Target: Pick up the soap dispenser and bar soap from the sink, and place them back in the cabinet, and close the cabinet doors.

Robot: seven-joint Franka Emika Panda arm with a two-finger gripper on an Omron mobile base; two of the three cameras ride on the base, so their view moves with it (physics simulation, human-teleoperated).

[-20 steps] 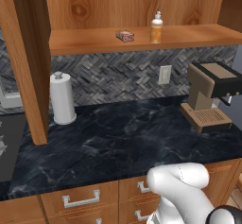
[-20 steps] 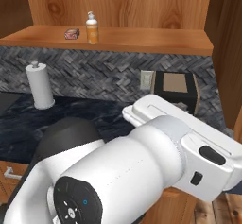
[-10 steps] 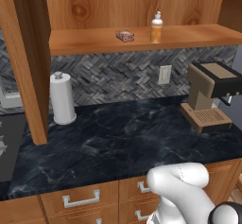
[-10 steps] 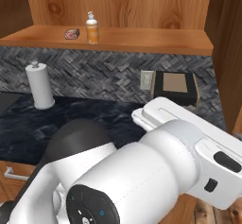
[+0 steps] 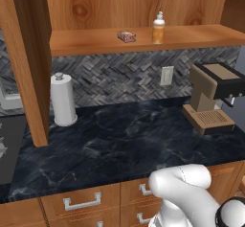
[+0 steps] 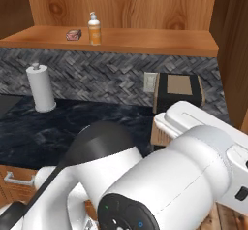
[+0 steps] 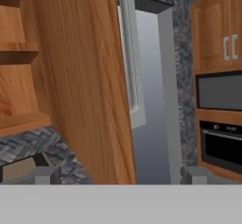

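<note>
The orange soap dispenser [image 5: 158, 28] [image 6: 94, 28] stands upright on the wooden shelf [image 5: 191, 35] of the open cabinet. Just to its left lies the reddish-brown bar soap [image 5: 126, 36] [image 6: 73, 34]. One cabinet door [image 5: 26, 53] hangs open at the left, the other [image 7: 90, 86] [image 6: 232, 44] at the right. In the hand view my gripper [image 7: 120, 176] is open, its fingertips [image 7: 47, 175] wide apart with nothing between them, facing the inner side of the right door. A black corner of the sink [image 5: 10, 144] shows at the far left.
A white paper-towel roll [image 5: 62, 99] [image 6: 41, 88] stands on the dark marble counter [image 5: 124, 144]. A coffee machine [image 5: 210, 96] [image 6: 179, 90] sits at the right against the backsplash. My arm's white links [image 6: 160, 175] fill the foreground. A fridge and a wall oven [image 7: 220, 124] lie beyond the door.
The arm's big white link has swung right and lower in the right base view. Soap dispenser, bar soap and doors have not moved.
</note>
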